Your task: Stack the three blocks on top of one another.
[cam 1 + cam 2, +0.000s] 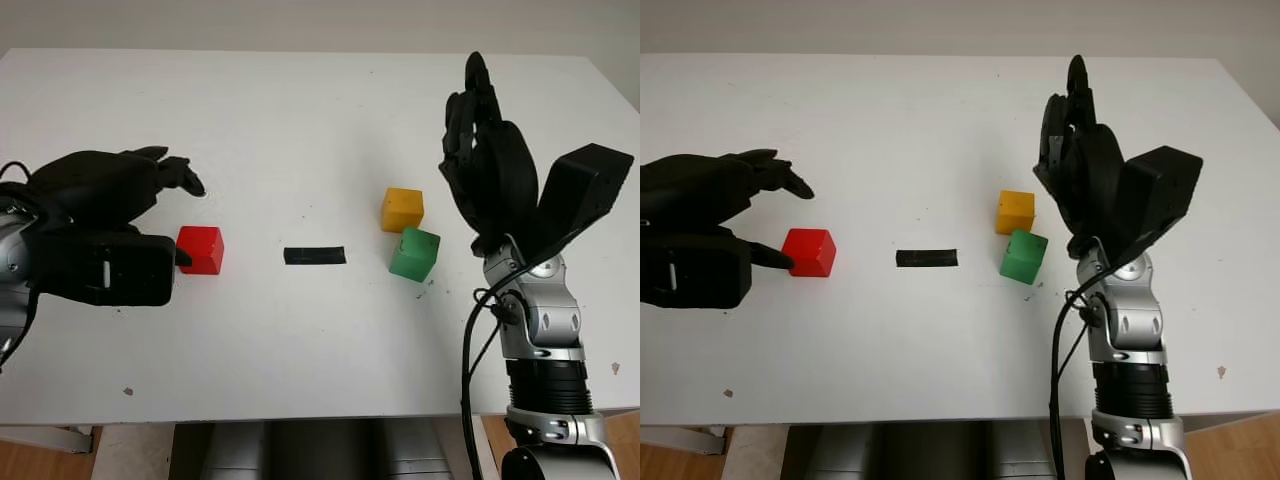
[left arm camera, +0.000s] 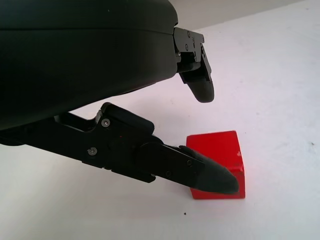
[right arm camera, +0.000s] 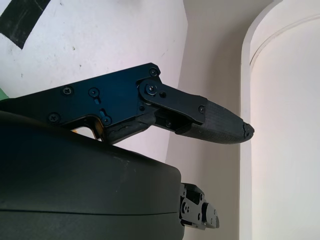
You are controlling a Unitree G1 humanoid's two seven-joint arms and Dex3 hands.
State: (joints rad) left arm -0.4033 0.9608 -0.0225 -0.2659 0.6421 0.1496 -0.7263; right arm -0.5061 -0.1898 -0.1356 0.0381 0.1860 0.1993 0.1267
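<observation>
White table, with a black tape strip near its middle as landmark. Left of the tape, well apart: red block, flat on the table. Right of the tape: green block, slightly turned, and just behind it the yellow block, the two near or touching at a corner; cannot tell which. None stacked.

Left hand just left of the red block, open, holding nothing. One finger reaching to the block's left face in the head views, others above and behind it. From the left wrist: lower finger crossing in front of the red block's near lower edge, upper fingertip hanging well above the block, contact not certain.

Right hand right of the green and yellow blocks, raised off the table, open, fingers pointing away from the robot. From the right wrist: a corner of the tape past the hand's shell, one finger extended, nothing in grasp.
</observation>
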